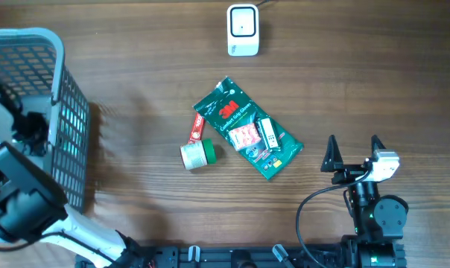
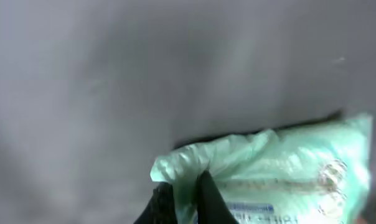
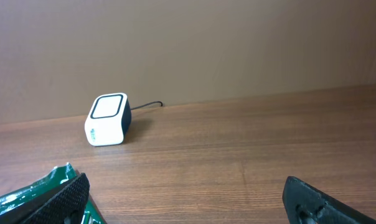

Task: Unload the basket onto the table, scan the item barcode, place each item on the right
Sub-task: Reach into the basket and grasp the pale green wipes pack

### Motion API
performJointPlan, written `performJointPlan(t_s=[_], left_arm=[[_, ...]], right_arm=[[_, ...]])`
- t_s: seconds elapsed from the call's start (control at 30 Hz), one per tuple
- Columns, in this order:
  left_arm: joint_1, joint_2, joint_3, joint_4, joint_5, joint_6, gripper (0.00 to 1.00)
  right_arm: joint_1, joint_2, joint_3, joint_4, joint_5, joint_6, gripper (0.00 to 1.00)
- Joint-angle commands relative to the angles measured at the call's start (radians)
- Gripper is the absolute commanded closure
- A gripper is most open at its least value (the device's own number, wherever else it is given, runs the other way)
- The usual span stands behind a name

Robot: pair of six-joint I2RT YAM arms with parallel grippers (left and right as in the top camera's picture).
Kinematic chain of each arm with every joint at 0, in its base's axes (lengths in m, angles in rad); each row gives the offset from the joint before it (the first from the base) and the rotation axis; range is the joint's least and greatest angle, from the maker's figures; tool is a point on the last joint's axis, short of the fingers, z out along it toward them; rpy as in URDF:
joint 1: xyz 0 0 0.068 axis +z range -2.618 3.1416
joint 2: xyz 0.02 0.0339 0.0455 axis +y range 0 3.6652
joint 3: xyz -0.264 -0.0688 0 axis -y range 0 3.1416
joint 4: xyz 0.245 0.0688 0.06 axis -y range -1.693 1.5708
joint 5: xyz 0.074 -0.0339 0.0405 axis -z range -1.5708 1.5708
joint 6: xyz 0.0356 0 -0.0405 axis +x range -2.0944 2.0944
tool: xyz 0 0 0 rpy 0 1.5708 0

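The left claw (image 2: 182,190) is clamped on a corner of the pale green packet (image 2: 275,168) inside the basket (image 1: 68,112), presumably to lift it toward the scanner (image 1: 243,30). The right claw (image 1: 353,141) stands with fingers apart, holding nothing.

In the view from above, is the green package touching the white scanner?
No, the green package lies in the middle of the table, clearly apart from the white scanner near the far edge.
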Motion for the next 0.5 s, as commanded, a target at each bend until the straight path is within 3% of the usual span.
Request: performJointPlan(t_s=[0.0, 0.13, 0.27, 0.3, 0.33, 0.37, 0.43, 0.47], left_arm=[[0.095, -0.182, 0.186, -0.101, -0.027, -0.048, 0.96], [0.190, -0.376, 0.341, -0.203, 0.042, -0.095, 0.96], [0.193, -0.592, 0.345, -0.244, 0.303, -0.097, 0.96], [0.169, -0.639, 0.345, -0.243, 0.304, -0.098, 0.96], [0.132, -0.687, 0.345, -0.232, 0.212, -0.136, 0.96], [0.114, -0.703, 0.345, -0.237, 0.117, -0.186, 0.85], [0.096, -0.715, 0.345, -0.274, -0.105, -0.332, 0.28], [0.096, -0.706, 0.343, -0.284, -0.169, -0.360, 0.09]], right_arm=[[0.005, -0.003, -0.001, 0.002, 0.005, 0.005, 0.00], [0.005, -0.003, -0.001, 0.002, 0.005, 0.005, 0.00], [0.005, -0.003, -0.001, 0.002, 0.005, 0.005, 0.00], [0.005, -0.003, -0.001, 0.002, 0.005, 0.005, 0.00], [0.005, -0.003, -0.001, 0.002, 0.005, 0.005, 0.00], [0.005, -0.003, -0.001, 0.002, 0.005, 0.005, 0.00], [0.005, -0.003, -0.001, 0.002, 0.005, 0.005, 0.00], [0.005, -0.003, -0.001, 0.002, 0.005, 0.004, 0.00]])
